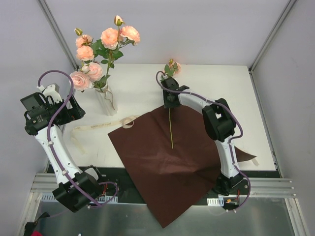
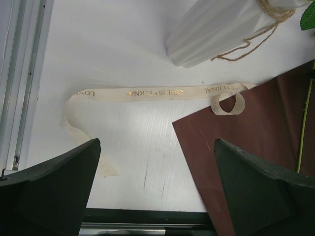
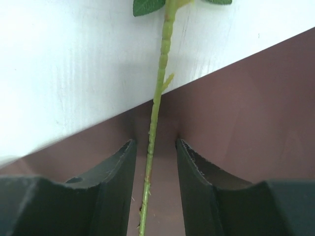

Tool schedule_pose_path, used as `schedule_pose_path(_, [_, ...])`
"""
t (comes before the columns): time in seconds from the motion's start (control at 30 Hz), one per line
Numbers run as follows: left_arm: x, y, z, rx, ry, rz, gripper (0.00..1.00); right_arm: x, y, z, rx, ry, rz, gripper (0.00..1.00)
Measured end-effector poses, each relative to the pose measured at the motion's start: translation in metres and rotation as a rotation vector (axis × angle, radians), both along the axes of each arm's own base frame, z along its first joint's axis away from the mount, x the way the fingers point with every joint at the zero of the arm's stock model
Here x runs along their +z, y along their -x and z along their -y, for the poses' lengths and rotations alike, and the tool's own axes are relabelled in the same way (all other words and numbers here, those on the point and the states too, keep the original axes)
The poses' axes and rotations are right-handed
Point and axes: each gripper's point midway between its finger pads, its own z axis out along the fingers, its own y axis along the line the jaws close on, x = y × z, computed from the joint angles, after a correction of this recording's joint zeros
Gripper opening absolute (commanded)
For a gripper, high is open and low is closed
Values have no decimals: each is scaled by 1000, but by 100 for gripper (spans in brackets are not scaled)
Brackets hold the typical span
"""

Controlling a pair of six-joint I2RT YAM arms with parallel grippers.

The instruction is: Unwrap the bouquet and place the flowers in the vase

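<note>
The flower stem (image 3: 156, 113), judged light and bendable, is straddled untouched by the half-open right gripper (image 3: 155, 145); a gentle pinch there is advised. The left gripper (image 2: 157, 142) is spread wide.

Peach-pink roses (image 1: 109, 37) with green leaves top a white, vertically ribbed vase (image 1: 107, 101) bound in tan twine (image 2: 273, 10). A cream ribbon (image 2: 157, 92) carries gold lettering on the white worktop (image 1: 221, 88). The paper (image 1: 167, 167) is plain dark maroon, and the single stem (image 3: 156, 113) is pale green.
</note>
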Motion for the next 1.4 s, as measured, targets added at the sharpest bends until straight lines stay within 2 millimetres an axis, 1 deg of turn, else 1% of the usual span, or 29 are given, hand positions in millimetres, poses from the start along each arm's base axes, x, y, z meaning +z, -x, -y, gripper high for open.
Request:
schedule_pose_path(0.1, [0, 0, 0, -4, -6, 0, 99, 1, -5, -5, -1, -13, 5, 28])
schedule_pose_path(0.13, [0, 0, -1, -6, -9, 1, 99, 0, -6, -6, -3, -16, 4, 20])
schedule_pose_path(0.2, [0, 0, -1, -8, -12, 1, 99, 0, -7, -8, -3, -19, 6, 12])
schedule_pose_path(0.23, [0, 0, -1, -9, -13, 1, 99, 0, -8, -8, -4, -20, 6, 3])
schedule_pose_path(0.27, [0, 0, -1, -9, -14, 1, 99, 0, -8, -8, -8, -23, 6, 1])
schedule_pose_path(0.47, [0, 0, -1, -10, -16, 1, 99, 3, -7, -8, -16, -29, 8, 1])
schedule_pose_path(0.53, [0, 0, -1, -10, -16, 1, 99, 12, -6, -7, -16, -35, 17, 1])
schedule_pose_path(0.57, [0, 0, -2, -8, -19, -1, 99, 19, -5, -6, -15, -42, 27, 1])
schedule_pose_path(0.67, [-1, 0, -2, -7, -21, -2, 99, 61, -4, -5, -15, -88, 90, 1])
schedule_pose_path(0.7, [-1, 1, -2, -8, -21, -2, 99, 82, -5, -5, -15, -115, 127, 1])
schedule_pose_path(0.8, [0, 1, -2, -8, -24, 1, 99, 156, -2, -1, -11, -228, 267, 1])
schedule_pose_path(0.87, [2, 2, -1, -8, -28, 7, 99, 215, 7, 3, -1, -340, 396, 1])
schedule_pose_path(0.93, [4, 3, 0, -8, -31, 13, 99, 280, 22, 8, 15, -478, 552, 1])
schedule_pose_path(1.03, [5, 3, 0, -8, -33, 15, 99, 364, 60, 19, 64, -680, 782, 1])
schedule_pose_path(1.1, [5, 3, 0, -8, -32, 15, 99, 405, 81, 23, 96, -768, 874, 1])
schedule_pose_path(1.17, [7, 4, 1, -9, -33, 16, 99, 431, 90, 22, 122, -807, 911, 1])
schedule_pose_path(1.2, [9, 4, 1, -8, -35, 18, 99, 439, 91, 20, 132, -817, 919, 1])
schedule_pose_path(1.23, [10, 4, 1, -8, -37, 21, 99, 438, 89, 18, 139, -813, 910, 1])
schedule_pose_path(1.27, [11, 4, 1, -9, -39, 25, 99, 428, 86, 14, 142, -794, 881, 1])
schedule_pose_path(1.3, [12, 5, 2, -8, -41, 28, 99, 411, 81, 11, 142, -766, 840, 1])
schedule_pose_path(1.33, [13, 6, 3, -9, -45, 32, 99, 388, 75, 6, 144, -723, 788, 13])
schedule_pose_path(1.37, [15, 7, 3, -9, -49, 37, 99, 360, 69, 2, 147, -670, 723, 24])
schedule_pose_path(1.4, [16, 8, 4, -9, -51, 41, 99, 323, 60, -4, 148, -604, 637, 41])
